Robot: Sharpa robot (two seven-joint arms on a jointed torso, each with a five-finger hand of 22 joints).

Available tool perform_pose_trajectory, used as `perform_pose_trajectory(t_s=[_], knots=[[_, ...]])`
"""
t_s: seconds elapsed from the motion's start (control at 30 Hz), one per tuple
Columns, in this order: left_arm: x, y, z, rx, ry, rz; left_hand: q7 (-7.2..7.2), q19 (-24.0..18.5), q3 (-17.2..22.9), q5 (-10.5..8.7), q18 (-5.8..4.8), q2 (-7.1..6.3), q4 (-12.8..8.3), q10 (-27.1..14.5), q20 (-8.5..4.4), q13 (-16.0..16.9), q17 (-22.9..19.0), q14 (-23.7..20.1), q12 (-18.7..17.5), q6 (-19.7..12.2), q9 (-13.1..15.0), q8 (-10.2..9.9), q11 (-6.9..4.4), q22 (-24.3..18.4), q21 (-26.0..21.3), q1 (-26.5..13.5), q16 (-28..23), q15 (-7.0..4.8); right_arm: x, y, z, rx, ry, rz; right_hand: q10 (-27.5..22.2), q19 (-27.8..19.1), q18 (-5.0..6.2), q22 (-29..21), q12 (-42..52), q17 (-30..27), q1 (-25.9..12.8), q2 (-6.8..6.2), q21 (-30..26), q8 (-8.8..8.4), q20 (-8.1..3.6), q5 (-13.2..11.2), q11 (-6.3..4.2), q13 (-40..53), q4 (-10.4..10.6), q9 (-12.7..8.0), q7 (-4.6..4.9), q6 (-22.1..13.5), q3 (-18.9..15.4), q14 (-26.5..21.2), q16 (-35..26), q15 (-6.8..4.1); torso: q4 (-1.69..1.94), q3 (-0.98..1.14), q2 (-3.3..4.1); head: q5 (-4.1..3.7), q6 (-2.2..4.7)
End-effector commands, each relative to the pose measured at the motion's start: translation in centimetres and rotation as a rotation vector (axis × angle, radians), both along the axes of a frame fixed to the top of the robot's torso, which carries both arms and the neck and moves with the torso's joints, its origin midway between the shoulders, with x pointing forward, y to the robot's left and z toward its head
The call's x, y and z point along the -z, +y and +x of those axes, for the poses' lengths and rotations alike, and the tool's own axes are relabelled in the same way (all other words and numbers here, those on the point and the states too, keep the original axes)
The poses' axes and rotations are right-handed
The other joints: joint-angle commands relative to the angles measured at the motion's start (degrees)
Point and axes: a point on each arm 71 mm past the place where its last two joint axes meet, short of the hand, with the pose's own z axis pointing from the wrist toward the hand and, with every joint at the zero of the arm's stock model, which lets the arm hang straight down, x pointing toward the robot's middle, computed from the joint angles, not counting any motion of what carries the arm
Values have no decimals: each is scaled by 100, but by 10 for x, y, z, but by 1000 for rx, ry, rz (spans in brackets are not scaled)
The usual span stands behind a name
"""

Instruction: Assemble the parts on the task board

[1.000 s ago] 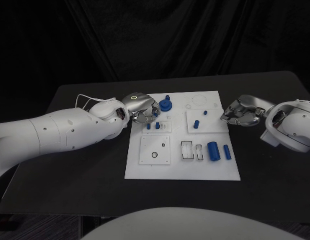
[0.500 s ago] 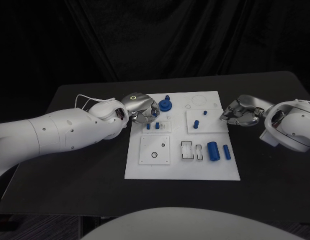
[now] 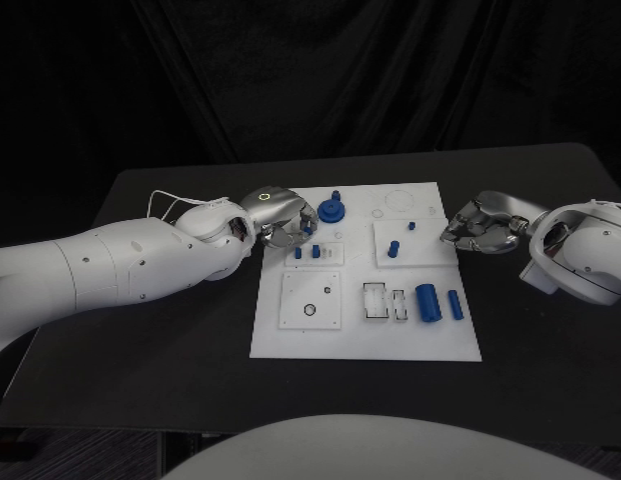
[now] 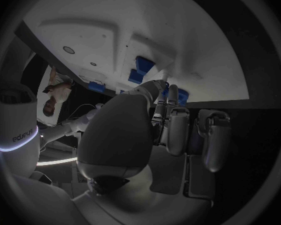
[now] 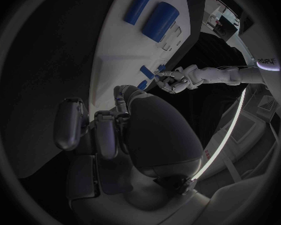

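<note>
While both arms reach in from the two sides of the black table [image 3: 152, 330], the scene reads like this:

Task board: the white task board [image 3: 397, 345] lies flat in the middle of the table, its long side running away from the robot.

Parts on the far side: a blue round part with a peg [image 3: 333, 209] stands near the far left corner of the board; two small blue pegs [image 3: 307, 251] stand in a narrow oblong plate just nearer than it; two more small blue pieces [image 3: 402, 236] sit on the square plate to their right.

Parts on the near side: a thick blue cylinder [image 3: 427, 301] and a thin blue cylinder [image 3: 454, 304] lie side by side near the right edge, beside a white slotted block [image 3: 378, 300].

Left hand: the left hand [image 3: 287, 222] hovers at the far left corner of the board, just beside the round part and over the two pegs. In the left wrist view its fingers [image 4: 178, 130] are bent downward close together, the tips near the blue pegs; whether they pinch anything, one cannot tell.

Right hand: the right hand [image 3: 480, 226] is beside the right edge of the board, off the plate. In the right wrist view its fingers [image 5: 106, 132] are curled in and nothing is visible between them.
</note>
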Motion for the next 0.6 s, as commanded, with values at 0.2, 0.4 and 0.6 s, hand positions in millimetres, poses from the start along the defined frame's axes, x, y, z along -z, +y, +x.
perform_pose_trajectory(t_s=[0.2, 0.4, 0.6], knots=[[-2, 0, -1, -1, -35, -17, 14, 592, 17, 9, -80, 1, -22, 32, -44, -11, 0, -31, -19, -9, -7, -1, 6, 1510, 25, 10, -30, 10, 2, -1, 0, 13, 11, -10, 310, -24, 37, 985, -14, 1113, 9, 31, -20, 37, -4, 36, 15, 1277, -1, 7, 1, 3, 21, 432, -37, 22, -4, -2, 1, 0, -1], [-3, 0, -1, -2, -45, -24, 14, 592, 27, 33, -80, 7, -29, 51, -45, -13, -15, -38, -14, 12, -7, -2, 3, 1510, 25, 15, -38, 7, 2, -2, -1, 14, 13, -10, 305, -27, 39, 982, -17, 1110, 7, 31, -28, 34, -4, 36, 17, 1274, -5, 9, 3, -4, 27, 430, -41, 22, -11, 2, 4, 13, -1], [-2, 1, -2, -2, -31, -15, 16, 592, 23, 30, -80, -2, -28, 48, -46, -16, -64, -64, -18, 8, -10, -9, 6, 1510, 25, 8, -59, 7, 2, -1, -1, 13, 14, -11, 305, -27, 39, 982, -17, 1110, 7, 31, -28, 34, -4, 36, 17, 1274, -5, 9, 3, -4, 27, 430, -41, 22, -9, 4, 4, 2, -1]])
